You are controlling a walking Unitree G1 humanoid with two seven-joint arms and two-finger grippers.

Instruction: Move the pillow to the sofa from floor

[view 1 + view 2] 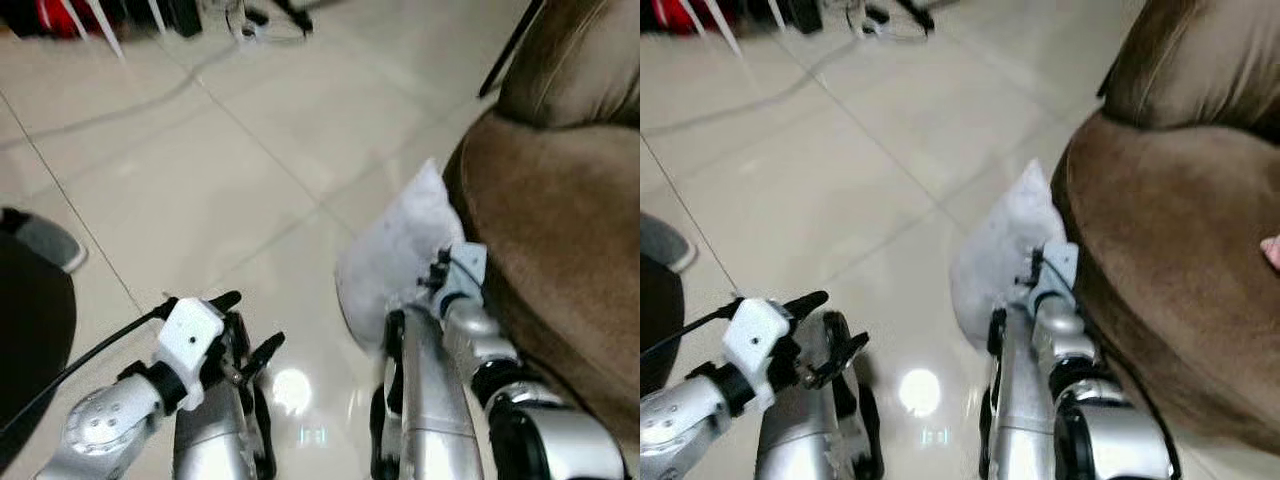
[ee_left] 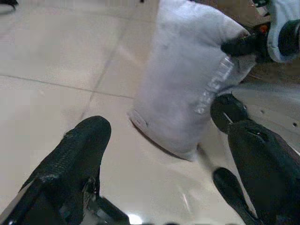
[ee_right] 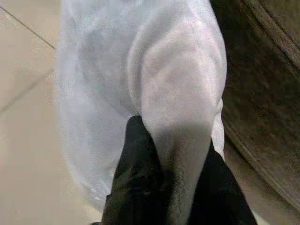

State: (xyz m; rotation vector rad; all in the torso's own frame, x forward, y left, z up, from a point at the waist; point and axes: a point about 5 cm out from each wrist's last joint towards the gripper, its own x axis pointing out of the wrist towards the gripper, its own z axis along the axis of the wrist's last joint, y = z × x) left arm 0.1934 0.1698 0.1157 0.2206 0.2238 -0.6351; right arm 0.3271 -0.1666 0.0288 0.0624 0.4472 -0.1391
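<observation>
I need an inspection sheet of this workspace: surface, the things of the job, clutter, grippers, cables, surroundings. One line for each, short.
Surface: pale glossy tiled floor, with a lamp reflection near the robot.
Job's things: white pillow standing on the floor, against the front of the brown sofa; not yet on the seat.
Clutter: grey shoe at the left edge; red items, blurred, at the far top left.
Grippers: right gripper with its fingers pinching a fold of the pillow; left gripper open, above bare floor, beside the pillow.
Cables: black cable running to the left wrist; a grey cord across the far tiles.
Surroundings: white legs and dark objects at the far edge, too blurred to name.
</observation>
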